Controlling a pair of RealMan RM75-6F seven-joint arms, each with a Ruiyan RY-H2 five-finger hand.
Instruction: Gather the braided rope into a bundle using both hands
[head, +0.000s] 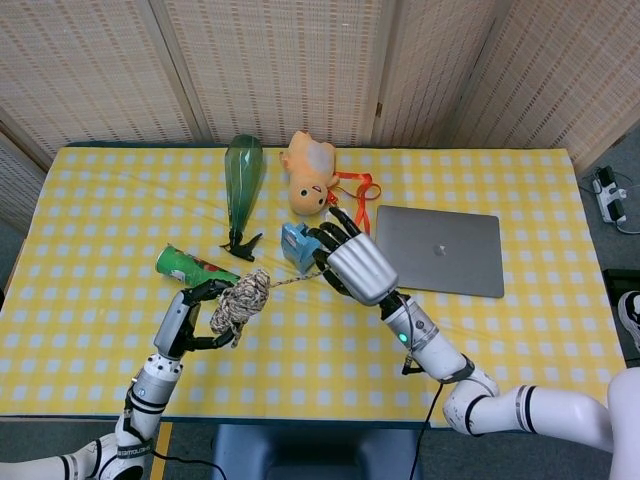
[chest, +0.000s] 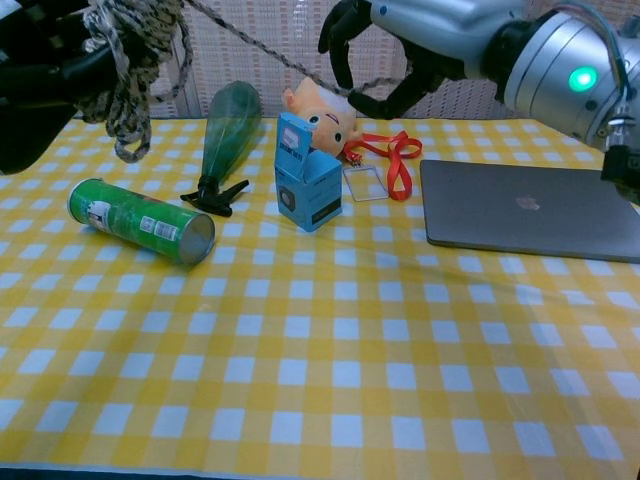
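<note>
The grey-and-white braided rope (head: 241, 300) is mostly wound into a bundle (chest: 126, 48), held up above the table by my left hand (head: 186, 320) at the near left. In the chest view that left hand (chest: 38, 62) sits in the top left corner. One strand (head: 291, 284) runs taut from the bundle to my right hand (head: 355, 264). The fingers of the right hand (chest: 398, 48) curl around the strand's end (chest: 362, 84), above the blue box.
On the yellow checked tablecloth (head: 100, 200) lie a green can (head: 196, 268), a green spray bottle (head: 241, 178), a small blue box (head: 297, 246), an orange plush toy (head: 310, 168), an orange lanyard with a card (head: 352, 200) and a closed laptop (head: 437, 250).
</note>
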